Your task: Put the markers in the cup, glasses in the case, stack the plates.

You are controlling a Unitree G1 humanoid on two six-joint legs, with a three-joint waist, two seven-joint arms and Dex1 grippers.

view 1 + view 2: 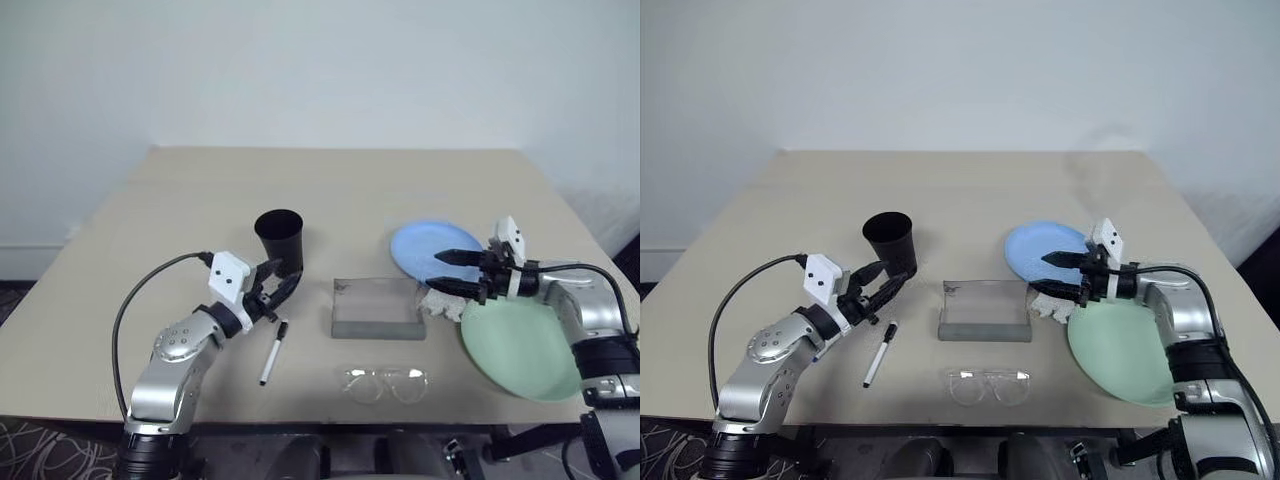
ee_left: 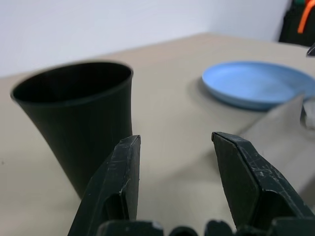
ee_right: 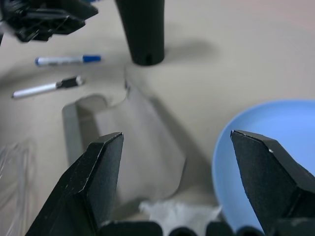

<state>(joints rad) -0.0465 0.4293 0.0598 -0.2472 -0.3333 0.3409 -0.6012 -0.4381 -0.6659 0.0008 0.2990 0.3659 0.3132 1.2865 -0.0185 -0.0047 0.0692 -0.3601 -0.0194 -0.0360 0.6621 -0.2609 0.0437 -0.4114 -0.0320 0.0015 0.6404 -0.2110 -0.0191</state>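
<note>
Glasses point(image 1: 384, 383) lie at the worktop's point(image 1: 330, 190) near edge; both grippers, left point(image 1: 282, 287) and right point(image 1: 447, 272), are released, holding nothing.

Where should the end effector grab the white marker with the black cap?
Mid-barrel, from straight above. The white marker lies flat on the table, so only its top and sides are free. Set the fingers across its long axis. It lies just in front of the left end effector, which is open, and apart from the cup, so probably nothing blocks a descent.
</note>
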